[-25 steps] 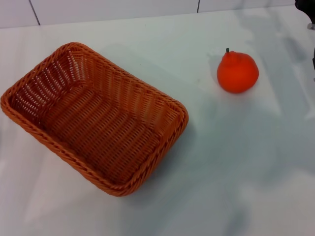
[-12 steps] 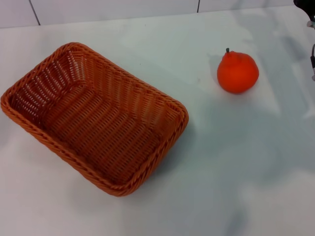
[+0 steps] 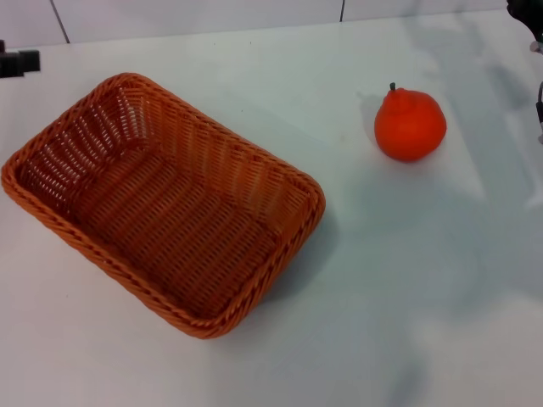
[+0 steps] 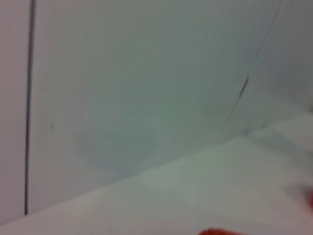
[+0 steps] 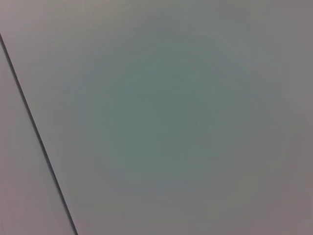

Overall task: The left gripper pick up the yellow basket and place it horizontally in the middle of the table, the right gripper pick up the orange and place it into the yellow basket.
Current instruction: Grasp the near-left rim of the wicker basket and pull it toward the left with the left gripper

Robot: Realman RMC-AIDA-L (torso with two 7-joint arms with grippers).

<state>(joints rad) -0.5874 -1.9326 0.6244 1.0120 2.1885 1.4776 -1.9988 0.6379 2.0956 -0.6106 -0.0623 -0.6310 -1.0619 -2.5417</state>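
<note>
The basket (image 3: 165,203), an orange-brown woven rectangle with a braided rim, lies at a slant on the left half of the white table and is empty. A sliver of its rim shows in the left wrist view (image 4: 220,232). The orange (image 3: 410,124), round with a bumpy top and short dark stem, sits on the table to the basket's right, apart from it. My left gripper (image 3: 17,61) shows as a small black piece at the far left edge, beyond the basket's far corner. My right gripper (image 3: 533,34) shows only partly at the far right edge, beyond the orange.
A white tiled wall (image 3: 195,17) with dark seams rises behind the table. Both wrist views show mostly that wall (image 5: 171,117). Bare white table (image 3: 424,297) lies in front of the orange and right of the basket.
My left gripper has come into view at the far left edge. The basket and the orange have not moved. The right gripper has barely shifted.
</note>
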